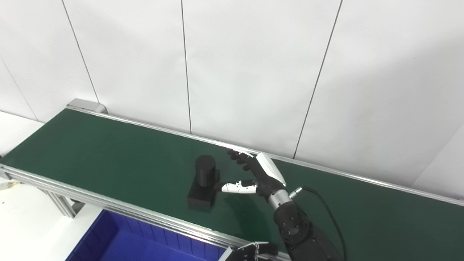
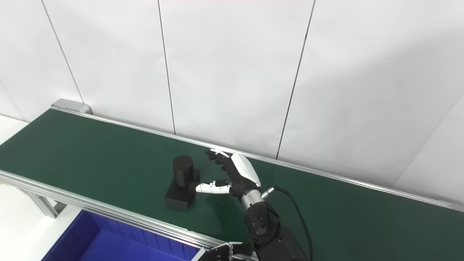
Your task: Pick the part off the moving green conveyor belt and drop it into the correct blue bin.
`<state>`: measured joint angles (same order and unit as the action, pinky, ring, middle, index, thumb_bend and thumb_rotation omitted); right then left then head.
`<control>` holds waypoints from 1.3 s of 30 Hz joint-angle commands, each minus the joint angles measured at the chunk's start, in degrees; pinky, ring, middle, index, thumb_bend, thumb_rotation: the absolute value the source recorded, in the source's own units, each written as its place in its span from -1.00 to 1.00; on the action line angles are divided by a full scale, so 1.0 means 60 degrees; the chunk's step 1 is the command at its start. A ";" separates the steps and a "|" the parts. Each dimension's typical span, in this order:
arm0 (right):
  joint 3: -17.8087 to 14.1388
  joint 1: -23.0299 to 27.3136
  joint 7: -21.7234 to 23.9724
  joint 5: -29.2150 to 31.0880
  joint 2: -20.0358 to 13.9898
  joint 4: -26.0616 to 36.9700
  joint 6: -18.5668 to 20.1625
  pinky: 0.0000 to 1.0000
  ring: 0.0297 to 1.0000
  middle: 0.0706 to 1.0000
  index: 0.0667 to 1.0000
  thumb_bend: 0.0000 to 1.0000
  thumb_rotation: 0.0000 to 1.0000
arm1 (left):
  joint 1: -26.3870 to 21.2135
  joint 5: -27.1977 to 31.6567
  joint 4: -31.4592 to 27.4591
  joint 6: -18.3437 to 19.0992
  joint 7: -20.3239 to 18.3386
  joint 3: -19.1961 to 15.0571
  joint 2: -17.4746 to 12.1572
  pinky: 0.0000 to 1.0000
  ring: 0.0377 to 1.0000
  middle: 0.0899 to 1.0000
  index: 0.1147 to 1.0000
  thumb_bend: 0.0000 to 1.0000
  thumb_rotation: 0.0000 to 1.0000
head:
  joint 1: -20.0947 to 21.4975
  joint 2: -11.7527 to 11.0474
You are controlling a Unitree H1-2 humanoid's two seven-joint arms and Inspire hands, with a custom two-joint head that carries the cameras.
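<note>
On the green conveyor belt (image 1: 108, 152), near its middle and closer to the near rail than the far one, sits the black part (image 1: 203, 181): an upright cylinder standing on a flat rectangular base. It rests on the belt surface, held by nothing.

Just to the right of it is the right hand (image 1: 259, 174), reaching in over the belt from the lower right, its arm rising from the bottom edge. Its fingers are spread apart and hold nothing. The thumb (image 1: 235, 187) (white along its length, dark at the tip) points leftward toward the part, its tip at or just short of the right side of the cylinder near the base; whether it actually touches cannot be told. The other fingers (image 1: 237, 156) stretch up and to the left, ending beyond and to the right of the cylinder's top, apart from it. So the part lies at the mouth of the open hand, to the left of the palm, not enclosed.

Below the near rail, a blue bin (image 1: 108, 232) shows at the bottom left.

At the very bottom edge, only a sliver of the left hand (image 1: 253, 250) appears, and its state cannot be told.
</note>
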<state>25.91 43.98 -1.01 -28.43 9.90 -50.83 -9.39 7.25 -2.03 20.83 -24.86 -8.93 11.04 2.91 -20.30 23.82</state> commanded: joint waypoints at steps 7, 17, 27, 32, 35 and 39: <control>-0.0004 0.1041 -0.0465 0.0016 0.0475 -0.1247 -0.0773 0.49 0.63 0.65 0.67 0.55 -0.20 | -0.0210 -0.0261 -0.0160 -0.0344 0.0487 0.0271 0.0109 0.25 0.39 0.47 0.46 0.92 -0.37 | -0.0102 0.0049; 0.0005 0.1494 -0.0686 0.0057 0.0702 -0.2621 -0.1024 0.49 0.63 0.65 0.68 0.54 -0.16 | -0.0172 -0.0419 -0.0246 -0.0344 0.0967 0.0603 0.0064 0.20 0.33 0.42 0.44 0.92 -0.38 | -0.0227 0.0082; -0.0116 0.1583 -0.0847 0.0195 0.0765 -0.3154 -0.1110 0.59 0.71 0.69 0.69 0.53 -0.16 | -0.0079 -0.0251 -0.0324 -0.0344 0.1014 0.0737 0.0016 0.21 0.34 0.43 0.44 0.90 -0.42 | -0.0206 0.0133; -0.0100 0.1570 -0.0969 0.0165 0.0752 -0.3168 -0.1180 0.59 0.70 0.68 0.67 0.52 -0.19 | -0.0044 -0.0278 -0.0371 -0.0344 0.1053 0.0770 0.0004 0.21 0.35 0.44 0.45 0.91 -0.41 | -0.0205 0.0149; -0.0133 0.1519 -0.1230 0.0171 0.0770 -0.3174 -0.1356 0.54 0.63 0.60 0.62 0.50 -0.28 | -0.0030 -0.0282 -0.0381 -0.0344 0.1068 0.0777 -0.0003 0.22 0.35 0.44 0.45 0.91 -0.40 | -0.0209 0.0158; -0.0209 0.1434 -0.1614 0.0208 0.0809 -0.3096 -0.1544 0.37 0.46 0.43 0.53 0.46 -0.46 | -0.0006 -0.0253 -0.0433 -0.0344 0.1045 0.0787 -0.0006 0.22 0.35 0.44 0.44 0.92 -0.38 | -0.0209 0.0186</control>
<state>25.19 50.63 -8.43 -27.86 13.13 -71.03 -15.37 7.45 -3.85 20.20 -24.91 -2.93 15.34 2.64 -21.53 24.87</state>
